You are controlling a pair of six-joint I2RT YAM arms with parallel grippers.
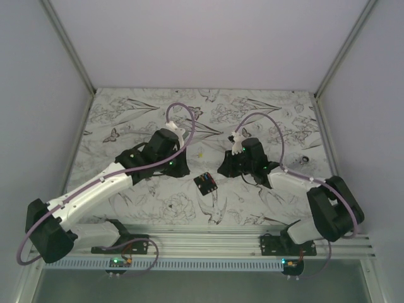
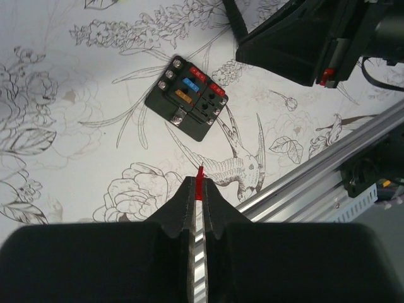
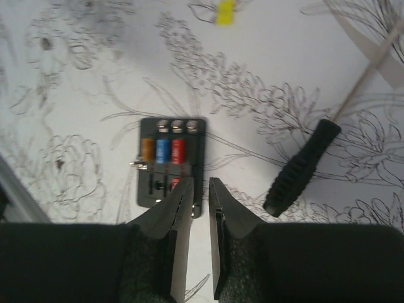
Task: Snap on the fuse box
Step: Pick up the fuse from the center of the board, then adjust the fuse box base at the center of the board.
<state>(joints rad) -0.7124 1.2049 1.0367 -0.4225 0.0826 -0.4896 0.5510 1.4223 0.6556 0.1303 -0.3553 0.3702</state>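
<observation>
fuse box (image 1: 206, 184) is moulded black, slots filled orange, blue, red | table (image 1: 126, 120) is covered white, printed with black-line flowers, birds, butterflies | yellow fuse (image 3: 225, 11) and red fuse (image 2: 200, 186) are noted | tool (image 3: 301, 167) is coloured black, ribbed | cables (image 1: 180, 105) are sheathed purple

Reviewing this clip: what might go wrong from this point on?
The left pincer pinches a thin red fuse by its end, so it may tilt or slip when pressed in. The fuse box lies loose, gripped by nothing; the right pincer stands slightly open by its edge, so a push may slide it. Both pincers crowd the box and may collide.
</observation>
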